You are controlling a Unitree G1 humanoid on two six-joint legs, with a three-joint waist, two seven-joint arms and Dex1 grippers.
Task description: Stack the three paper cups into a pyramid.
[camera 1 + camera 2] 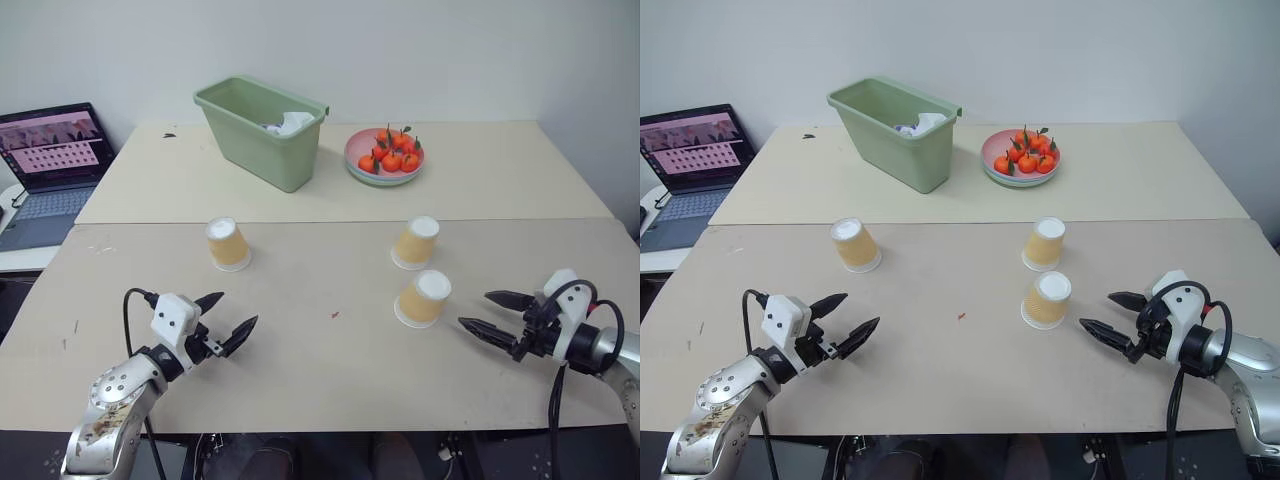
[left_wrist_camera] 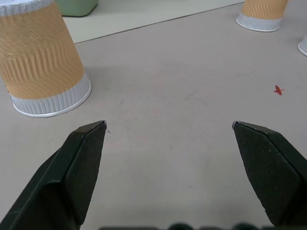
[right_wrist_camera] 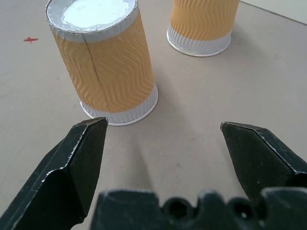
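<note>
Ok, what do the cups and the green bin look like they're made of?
The cups look like matte paper: an embossed wavy orange sleeve with a visible seam, and white rolled rims. The green bin looks like moulded plastic, smooth with a slight sheen, though that is less certain.

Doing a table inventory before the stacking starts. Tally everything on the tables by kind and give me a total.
Paper cups: 3, one on the left, two on the right, all upside down
Green bin: 1
Pink plate of oranges: 1
Laptop: 1
Total: 6
</note>
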